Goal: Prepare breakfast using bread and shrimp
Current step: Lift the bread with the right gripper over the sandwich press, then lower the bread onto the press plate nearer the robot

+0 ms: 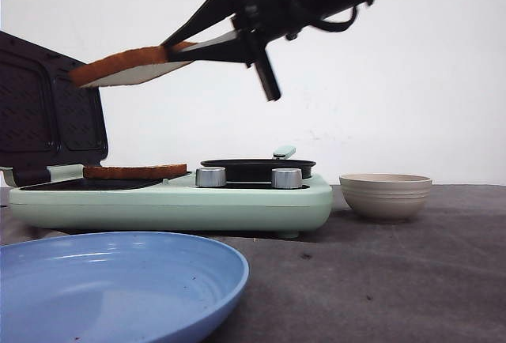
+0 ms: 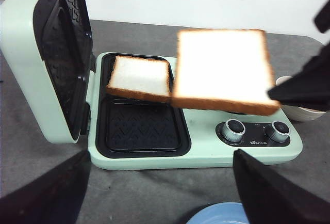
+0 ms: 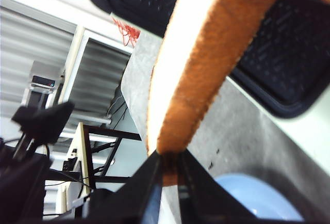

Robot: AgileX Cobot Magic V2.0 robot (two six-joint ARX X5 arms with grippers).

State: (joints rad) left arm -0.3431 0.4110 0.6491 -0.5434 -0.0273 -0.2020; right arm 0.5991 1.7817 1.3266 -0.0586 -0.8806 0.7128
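Note:
My right gripper [image 1: 178, 48] is shut on one slice of bread [image 1: 126, 66] and holds it tilted, high above the mint-green sandwich maker [image 1: 170, 197]. The slice also shows in the left wrist view [image 2: 223, 69] and edge-on between the jaws in the right wrist view [image 3: 206, 64]. The other slice [image 2: 140, 77] lies on the maker's far grill plate, also seen in the front view [image 1: 134, 171]. The near grill plate [image 2: 142, 126] is bare. My left gripper [image 2: 160, 182] is open and empty, above the table in front of the maker. No shrimp shows.
The maker's lid [image 2: 49, 53] stands open at its left end. A black pan [image 1: 257, 168] sits on its right side behind two knobs [image 1: 210, 177]. A beige bowl [image 1: 385, 194] stands to the right. A blue plate [image 1: 111, 284] lies at the front left.

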